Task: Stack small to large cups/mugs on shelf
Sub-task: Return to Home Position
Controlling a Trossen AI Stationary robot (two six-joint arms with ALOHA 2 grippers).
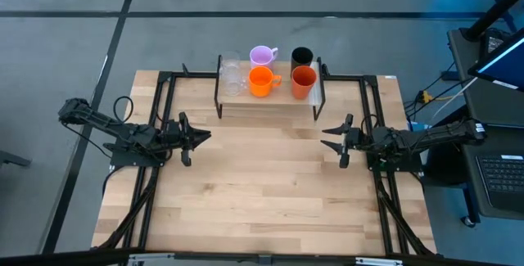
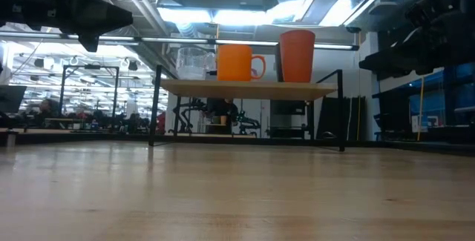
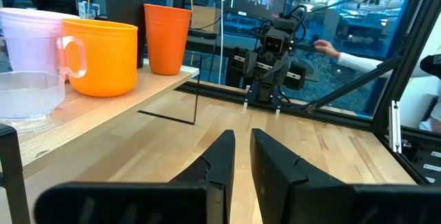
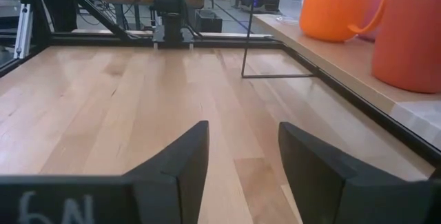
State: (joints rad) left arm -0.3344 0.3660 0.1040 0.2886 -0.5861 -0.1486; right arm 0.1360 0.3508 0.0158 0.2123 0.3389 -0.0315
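Light-wood shelf (image 1: 270,102) at the table's far edge carries orange handled mug (image 1: 261,81) (among other cups), well apart from nearly clenched left gripper (image 1: 201,136) and released right gripper (image 1: 329,137), both empty.

This is a robotics lab or test workshop rather than a home. The pale butcher-block wooden surface (image 1: 262,192) stands on a grey concrete floor (image 1: 65,37) marked with dark seams and carries a black metal frame (image 1: 164,102). A laptop on a side cart (image 1: 499,176) sits alongside. Exposed ceiling ducts and strip lights (image 2: 223,11) hang above, and what seem to be further workbenches (image 2: 67,126) recede behind.
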